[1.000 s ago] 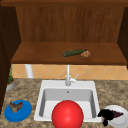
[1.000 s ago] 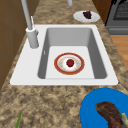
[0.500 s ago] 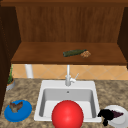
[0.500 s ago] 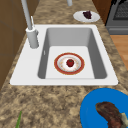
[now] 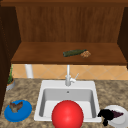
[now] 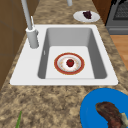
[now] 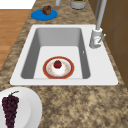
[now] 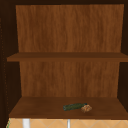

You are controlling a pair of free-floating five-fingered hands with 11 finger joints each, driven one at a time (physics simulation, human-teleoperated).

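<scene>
My right hand [image 5: 106,115] is a black shape at the front view's lower right, against the left edge of a white plate [image 5: 119,120] that carries dark grapes [image 5: 117,114]. The same plate [image 7: 27,107] with its grapes [image 7: 10,107] lies on the counter right of the sink. A large red round shape [image 5: 67,115] stands in front of the sink basin [image 5: 50,96] in the front view. From the sides, a red-rimmed plate [image 6: 58,65] with a small red fruit [image 6: 70,62] rests on the basin floor.
A blue plate [image 5: 23,113] holding a brown piece of meat [image 5: 16,107] sits left of the sink. A faucet [image 5: 68,77] rises behind the basin. On the lower shelf [image 8: 37,107] lie a green cucumber [image 8: 73,106] and a brown lump [image 8: 86,108]. A potted plant [image 5: 10,81] stands far left.
</scene>
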